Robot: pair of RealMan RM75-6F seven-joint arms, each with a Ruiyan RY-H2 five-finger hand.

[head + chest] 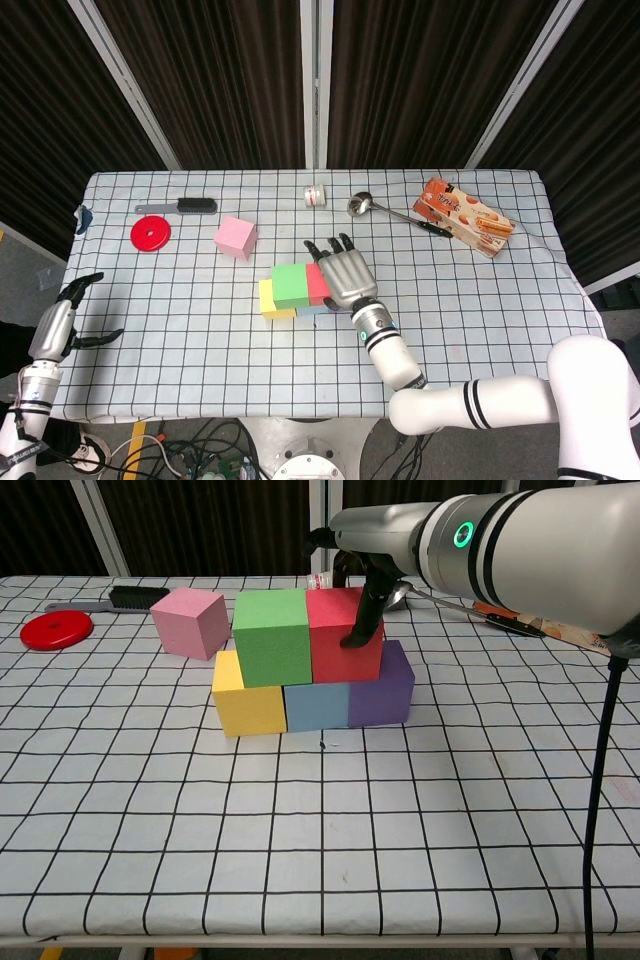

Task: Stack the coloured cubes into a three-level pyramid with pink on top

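The right hand (362,585) clasps the red cube (340,640) from above, a finger down its front face. Directly beneath it, the blue cube (316,706) and purple cube (384,688) carry the red one; the green cube (270,638) touches it on the side away from the arm, above the yellow cube (246,702). To finish well, I judge the hand should lift straight up without dragging red. Farther beyond green, the pink cube (190,622) waits on the table. The left hand (62,322) hangs spread, holding nothing, far off at the table's edge.
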